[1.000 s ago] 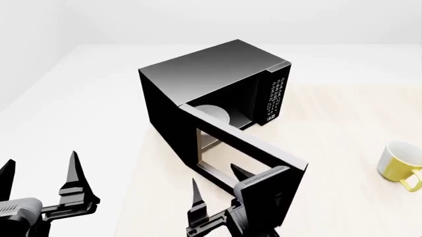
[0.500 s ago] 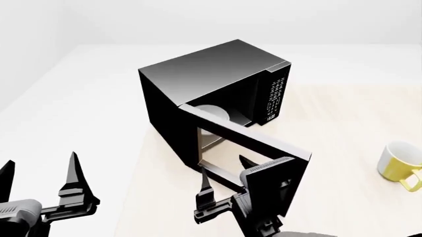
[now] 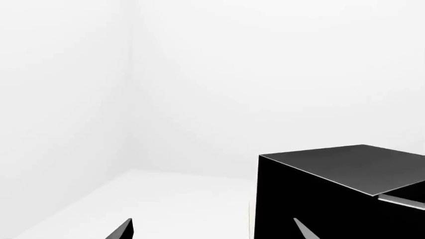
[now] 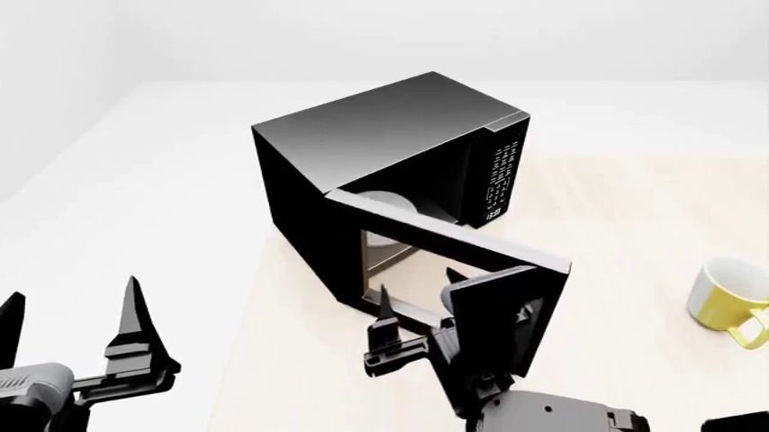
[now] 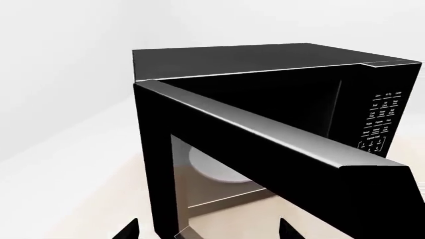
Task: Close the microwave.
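Microwave (image 4: 384,153) sits centre frame in my head view, door (image 4: 463,261) ajar, swung out toward lower centre. I have the right hand (image 4: 420,310) at the door's outer face near its free edge, fingers spread, gripping nothing; looks placed to shove the door shut, not grab it. Left hand (image 4: 72,319) parks lower left, fingers wide apart, empty, well clear of the swing. White plate (image 5: 216,167) shows inside. Counter (image 4: 625,225) is pale wood-tone, yellow-and-white mug (image 4: 727,297) at right edge. Room: bare white walls.
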Controlling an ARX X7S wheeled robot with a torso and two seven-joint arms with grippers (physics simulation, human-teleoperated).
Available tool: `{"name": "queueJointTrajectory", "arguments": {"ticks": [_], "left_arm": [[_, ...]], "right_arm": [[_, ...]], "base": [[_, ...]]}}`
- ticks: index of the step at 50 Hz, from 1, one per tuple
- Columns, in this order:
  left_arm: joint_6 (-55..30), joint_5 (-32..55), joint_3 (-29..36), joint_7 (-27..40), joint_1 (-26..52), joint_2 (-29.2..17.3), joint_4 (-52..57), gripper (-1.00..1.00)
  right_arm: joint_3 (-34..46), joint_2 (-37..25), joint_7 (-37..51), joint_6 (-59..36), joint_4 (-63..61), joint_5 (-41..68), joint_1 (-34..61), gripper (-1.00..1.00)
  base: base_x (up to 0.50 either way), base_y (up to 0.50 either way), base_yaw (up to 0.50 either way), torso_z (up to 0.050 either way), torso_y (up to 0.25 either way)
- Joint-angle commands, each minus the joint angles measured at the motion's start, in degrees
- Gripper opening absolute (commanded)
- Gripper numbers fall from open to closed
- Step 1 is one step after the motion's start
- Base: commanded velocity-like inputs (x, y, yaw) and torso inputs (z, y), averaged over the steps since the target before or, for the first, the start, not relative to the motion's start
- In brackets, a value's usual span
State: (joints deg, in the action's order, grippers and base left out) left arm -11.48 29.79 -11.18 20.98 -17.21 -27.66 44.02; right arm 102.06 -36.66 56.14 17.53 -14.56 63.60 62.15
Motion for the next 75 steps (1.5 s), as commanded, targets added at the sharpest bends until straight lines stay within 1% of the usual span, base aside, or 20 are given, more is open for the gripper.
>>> {"name": "queueJointTrajectory", "arguments": {"ticks": [1,11,24,33,47,53,60,65,69,75], "left_arm": [[0.0,0.2,0.0,0.0,0.2,-0.2,-0.1,1.0],[0.1,0.1,0.5,0.0,0.5,-0.1,-0.6,1.0],[0.4,-0.1,0.5,0.2,0.3,-0.1,-0.5,1.0],[1.1,0.0,-0.1,0.1,-0.9,-0.1,-0.1,1.0],[1.1,0.2,-0.1,0.2,-0.8,-0.3,-0.1,1.0],[0.9,0.5,-0.1,0.4,-0.5,-0.5,0.0,1.0],[0.6,0.5,0.2,0.6,-0.2,-0.6,0.0,1.0],[0.7,0.8,-0.1,0.6,-0.5,-0.7,0.1,1.0],[0.8,0.7,0.0,0.6,-0.5,-0.6,0.1,1.0],[0.8,0.6,0.2,0.7,-0.6,-0.6,0.1,1.0]], "right_arm": [[-1.1,0.8,-2.3,-0.1,4.0,2.6,0.1,1.0],[-2.8,0.9,-4.9,0.2,8.3,6.0,0.4,1.0],[-3.5,3.0,-6.9,-1.3,14.7,8.0,1.0,1.0],[-4.1,5.3,-9.3,-2.2,19.7,9.8,0.8,1.0],[-4.6,8.6,-12.1,-3.1,25.8,11.5,0.0,1.0],[-5.2,10.6,-14.6,-3.9,30.8,12.6,0.5,1.0],[-5.6,11.0,-15.8,-4.5,32.2,13.2,0.9,1.0],[-6.0,12.4,-17.4,-5.1,35.3,13.7,1.7,1.0],[-6.3,14.8,-20.0,-6.2,40.9,14.2,2.5,1.0],[-6.4,15.9,-21.0,-7.1,42.9,14.4,3.3,1.0]], "base": [[0.0,0.0,0.0,0.0,0.0],[0.0,0.0,0.0,0.0,0.0],[0.0,0.0,0.0,-0.001,0.0],[0.0,0.0,0.0,0.0,0.0],[0.0,0.0,0.0,0.0,0.0],[0.0,0.0,0.0,0.0,0.0],[0.0,0.0,0.0,0.0,0.0],[0.0,0.0,0.0,0.0,0.0],[0.0,0.0,0.0,0.0,0.0],[0.0,0.0,0.0,0.0,0.0]]}}
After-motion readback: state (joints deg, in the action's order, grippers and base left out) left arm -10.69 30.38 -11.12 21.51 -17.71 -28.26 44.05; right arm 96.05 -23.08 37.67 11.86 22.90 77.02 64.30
